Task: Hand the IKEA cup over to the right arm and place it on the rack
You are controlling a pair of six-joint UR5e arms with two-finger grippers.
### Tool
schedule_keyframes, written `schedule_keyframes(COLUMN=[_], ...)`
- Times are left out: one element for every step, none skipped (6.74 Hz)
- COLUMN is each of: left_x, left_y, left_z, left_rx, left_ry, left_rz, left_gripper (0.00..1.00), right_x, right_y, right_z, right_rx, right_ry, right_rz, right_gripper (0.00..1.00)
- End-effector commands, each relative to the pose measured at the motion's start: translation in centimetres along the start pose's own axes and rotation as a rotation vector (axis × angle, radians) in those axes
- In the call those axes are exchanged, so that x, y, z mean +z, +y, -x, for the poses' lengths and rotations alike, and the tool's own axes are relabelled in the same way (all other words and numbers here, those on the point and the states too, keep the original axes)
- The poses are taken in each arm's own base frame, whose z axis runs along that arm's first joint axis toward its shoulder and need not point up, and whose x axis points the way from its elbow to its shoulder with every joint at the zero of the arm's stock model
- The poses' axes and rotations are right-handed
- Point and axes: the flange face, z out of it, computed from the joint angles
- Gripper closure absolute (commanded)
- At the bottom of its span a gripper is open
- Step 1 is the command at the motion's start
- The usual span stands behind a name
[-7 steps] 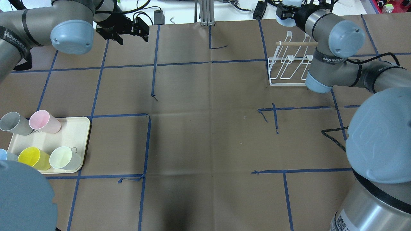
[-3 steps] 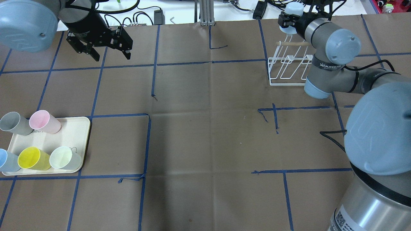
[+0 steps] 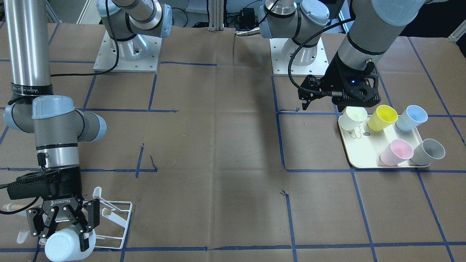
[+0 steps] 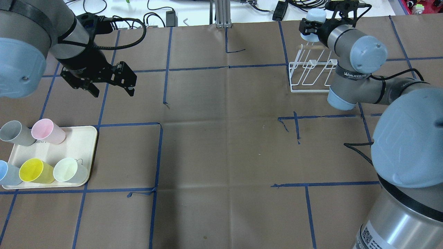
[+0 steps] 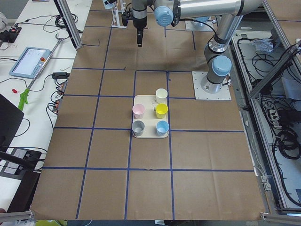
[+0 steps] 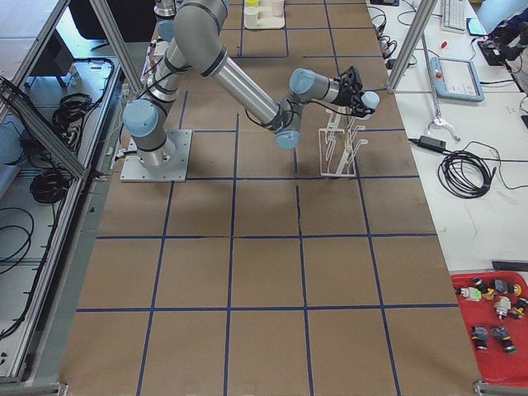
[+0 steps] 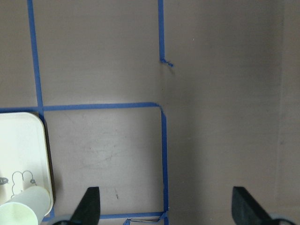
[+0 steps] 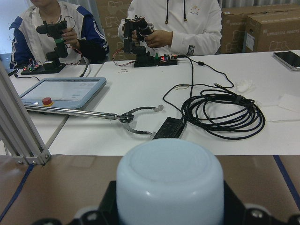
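The right claw [image 3: 63,236] pinches the pale blue cup [image 3: 62,251] by its sides, the cup's base facing the wrist camera. Just under and behind this claw stands the rack [image 4: 309,79]. Whether the cup touches its prongs cannot be told. The left claw [image 4: 112,90] is spread wide, grips nothing and hangs over bare tabletop. Near it, on the robot's side, lies the tray [image 4: 84,138], carrying five cups [image 4: 37,171].
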Motion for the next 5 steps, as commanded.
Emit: schedule_keyframes(left_x=[1.0,2.4,3.6,5.0,6.9], left_y=[2.7,4.2,6.6,9.1,10.4], left_z=[4.6,8.6,12.6,15.5,18.2], left_rx=[0.008,0.012,0.014,0.022,0.042], left_ry=[-0.049,-0.051,-0.033,-0.016,-0.025], left_rz=[0.031,0.061,0.081,0.094,0.07], left_gripper=[0.0,0.0,0.01,0.01,0.01], right_x=[0.0,-0.1,-0.2,-0.4,-0.7], right_y=[0.6,0.5,0.3,0.0,-0.6], right_z=[-0.1,0.0,0.0,0.2,0.6], right_rx=[0.016,0.016,0.015,0.01,0.003], right_ry=[0.002,0.002,0.002,0.0,-0.004], right_rz=[0.018,0.017,0.014,0.007,-0.004], right_gripper=[0.0,0.0,0.0,0.0,0.0])
